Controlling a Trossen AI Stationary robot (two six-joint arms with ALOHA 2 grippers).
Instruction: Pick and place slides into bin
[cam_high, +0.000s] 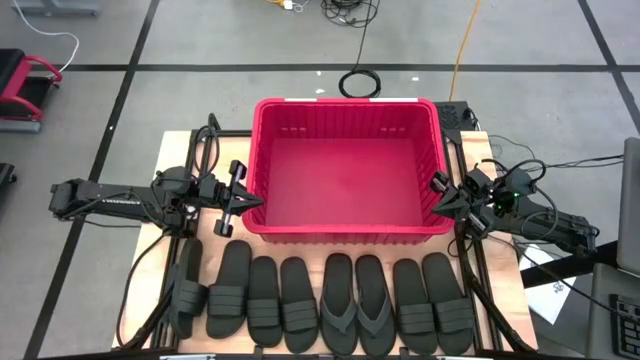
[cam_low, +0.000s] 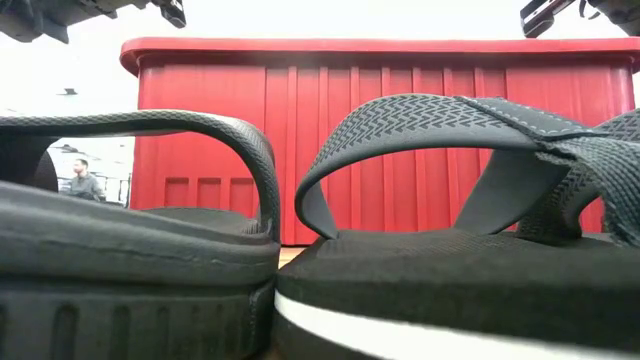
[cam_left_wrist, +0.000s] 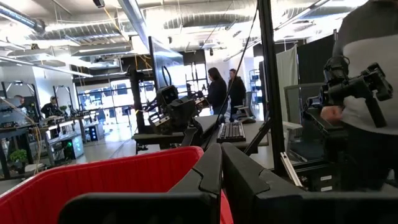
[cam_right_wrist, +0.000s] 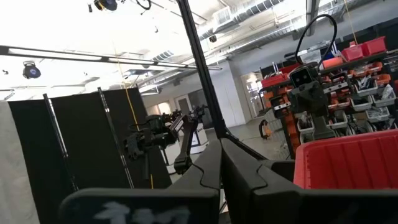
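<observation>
The red bin (cam_high: 350, 170) stands on the far half of the table, with nothing in it. Several black slides (cam_high: 300, 305) lie soles down in a row along the near edge. A thong pair (cam_high: 355, 308) lies in the middle of the row, and the leftmost slide (cam_high: 187, 290) sits askew. My left gripper (cam_high: 258, 205) hovers shut at the bin's near left corner and holds nothing. My right gripper (cam_high: 437, 195) hovers shut at the bin's near right corner, also holding nothing. In each wrist view the shut fingers (cam_left_wrist: 219, 168) (cam_right_wrist: 219, 163) point above the bin's rim (cam_left_wrist: 93, 180) (cam_right_wrist: 348, 165).
In the low view the thong pair fills the foreground in front of the bin's wall (cam_low: 400, 130). Cables (cam_high: 205, 140) run along both sides of the table. Papers (cam_high: 560, 290) lie beyond the right edge. People (cam_left_wrist: 217, 90) stand far off in the room.
</observation>
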